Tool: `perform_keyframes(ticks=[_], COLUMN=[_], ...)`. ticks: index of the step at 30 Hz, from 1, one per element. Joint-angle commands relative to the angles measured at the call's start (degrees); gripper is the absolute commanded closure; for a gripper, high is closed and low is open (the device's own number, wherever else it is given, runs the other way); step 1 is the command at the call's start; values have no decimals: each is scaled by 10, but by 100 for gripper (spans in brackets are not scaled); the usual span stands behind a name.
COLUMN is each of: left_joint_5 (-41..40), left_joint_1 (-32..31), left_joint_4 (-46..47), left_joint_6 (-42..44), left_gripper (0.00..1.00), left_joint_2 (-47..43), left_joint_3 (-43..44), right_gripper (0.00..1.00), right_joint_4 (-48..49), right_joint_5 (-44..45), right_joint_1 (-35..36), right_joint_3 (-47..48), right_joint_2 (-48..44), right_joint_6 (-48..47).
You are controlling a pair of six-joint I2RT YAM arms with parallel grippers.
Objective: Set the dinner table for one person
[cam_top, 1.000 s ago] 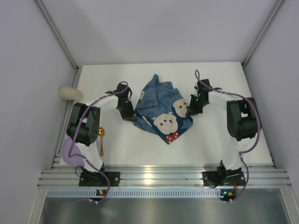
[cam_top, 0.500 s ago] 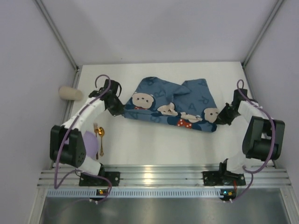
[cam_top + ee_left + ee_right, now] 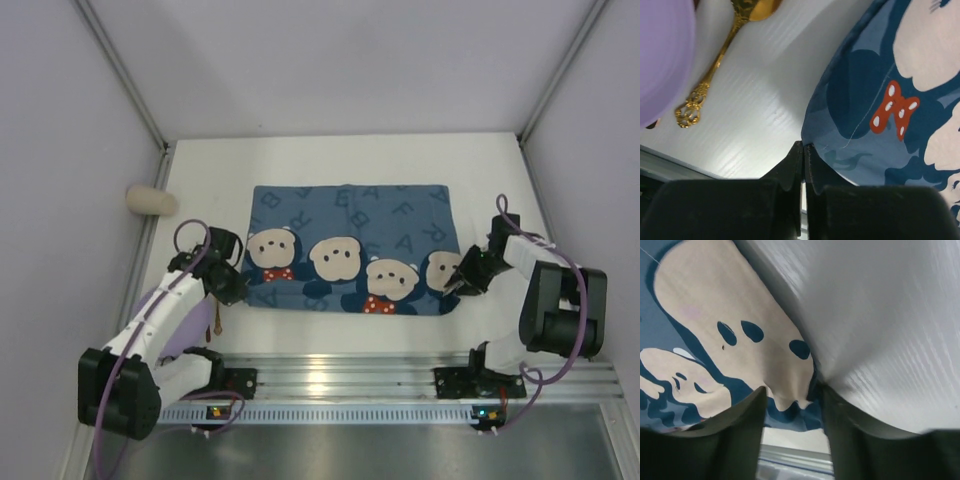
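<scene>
The blue bear-print placemat (image 3: 350,245) lies spread flat on the white dinner table (image 3: 330,160), its bear row along the near side. My left gripper (image 3: 235,292) is at the near-left corner. In the left wrist view its jaws (image 3: 804,146) are pressed together on the very edge of the placemat (image 3: 880,100). My right gripper (image 3: 458,283) is at the near-right corner. In the right wrist view that gripper (image 3: 792,392) is open, and the puckered corner of the cloth (image 3: 740,340) sits loose between the fingers.
A purple plate (image 3: 660,50) and gold cutlery (image 3: 720,50) lie left of the placemat, partly under my left arm; the cutlery (image 3: 215,322) shows beside that arm. A beige cup (image 3: 150,200) lies by the left wall. A ribbed aluminium rail (image 3: 350,375) runs along the near edge.
The placemat went from a bunched heap to a flat spread. Both arms swung apart and drew it toward the near edge. The right jaws have opened off the corner.
</scene>
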Motion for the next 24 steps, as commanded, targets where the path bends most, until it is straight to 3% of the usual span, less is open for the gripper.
perform_keyframes(ticks=[1, 2, 3, 4, 5, 6, 10, 19, 24], left_joint_5=[-51, -49, -45, -47, -49, -53, -61, -181, -235], left_joint_1=[7, 7, 7, 7, 6, 6, 6, 7, 13], left_joint_4=[-25, -23, -24, -31, -36, -40, -51, -78, -61], left_joint_6=[4, 9, 15, 22, 23, 26, 74, 207, 214], left_gripper=[97, 88, 59, 47, 38, 21, 14, 14, 13], left_joint_2=[-53, -60, -70, -74, -77, -82, -82, 11, 40], left_joint_3=[-13, -13, -12, -4, 2, 9, 67, 125, 138], right_gripper=[47, 40, 27, 16, 15, 14, 13, 12, 12], right_joint_4=[33, 32, 25, 22, 17, 8, -28, -101, -129], right_joint_5=[45, 43, 44, 41, 39, 38, 31, -14, -12], right_joint_1=[-5, -5, -4, -4, -5, -5, -1, 38, 66], right_joint_3=[19, 23, 32, 37, 41, 48, 70, 68, 54], right_joint_2=[10, 10, 9, 3, -2, -10, -83, -212, -239], right_joint_6=[-44, -45, -45, -45, -45, -44, -39, -18, -24])
